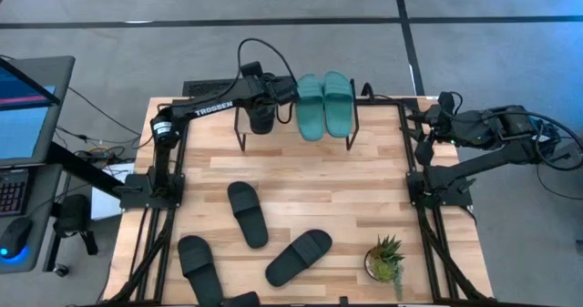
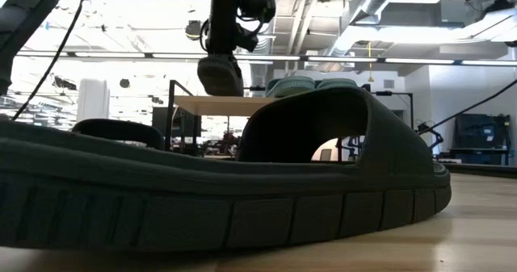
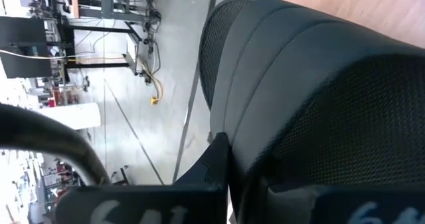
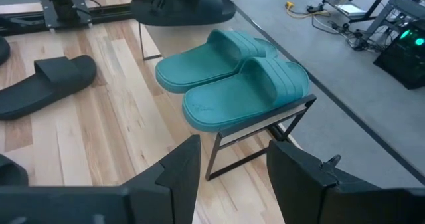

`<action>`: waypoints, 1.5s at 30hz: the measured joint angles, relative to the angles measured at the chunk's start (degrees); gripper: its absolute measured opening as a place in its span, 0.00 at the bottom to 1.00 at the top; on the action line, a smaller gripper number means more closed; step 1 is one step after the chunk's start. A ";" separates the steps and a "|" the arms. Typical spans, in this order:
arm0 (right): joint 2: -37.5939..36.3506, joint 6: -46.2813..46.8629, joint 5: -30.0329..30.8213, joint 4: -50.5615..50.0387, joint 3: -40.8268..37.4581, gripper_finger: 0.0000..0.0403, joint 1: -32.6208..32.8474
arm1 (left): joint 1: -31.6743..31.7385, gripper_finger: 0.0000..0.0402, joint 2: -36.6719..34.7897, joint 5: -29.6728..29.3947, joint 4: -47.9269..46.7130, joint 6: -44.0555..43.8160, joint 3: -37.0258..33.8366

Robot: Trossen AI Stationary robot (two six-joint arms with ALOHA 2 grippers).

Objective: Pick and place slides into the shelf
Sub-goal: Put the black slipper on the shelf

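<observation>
**A:** Where is the slide that matters right now?

**B:** A black slide (image 1: 260, 116) hangs in the left pincer (image 1: 264, 96), which is clamped on it above the left end of the shelf (image 1: 351, 138) — the small rack at the far edge of the counter (image 1: 364, 193). In the low view that slide sits just over the light top board, apparently not resting on it yet.

**A:** What else is on the shelf?

**B:** Two teal slides (image 4: 232, 74) lie side by side on its right half, long axes running front to back across the board. The free space is the left half, directly under the held slide.

**A:** So which way does the move go?

**B:** My judgement — straight down, with the slide's long axis kept parallel to the teal pair and just beside them, so it does not overlap them.

**A:** And the other arm?

**B:** The right pincer (image 4: 229, 167) waits off the right end of the shelf, fingers apart and holding nothing. The left arm is plainly nearer.

**A:** What remains?

**B:** Three more black slides (image 1: 248, 213) lie on the near half of the counter, well apart from the shelf.
</observation>
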 joint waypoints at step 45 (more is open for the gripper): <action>0.00 0.05 0.41 0.00 0.00 0.40 0.00 | 2.35 0.04 0.00 0.30 -4.15 -0.69 -5.73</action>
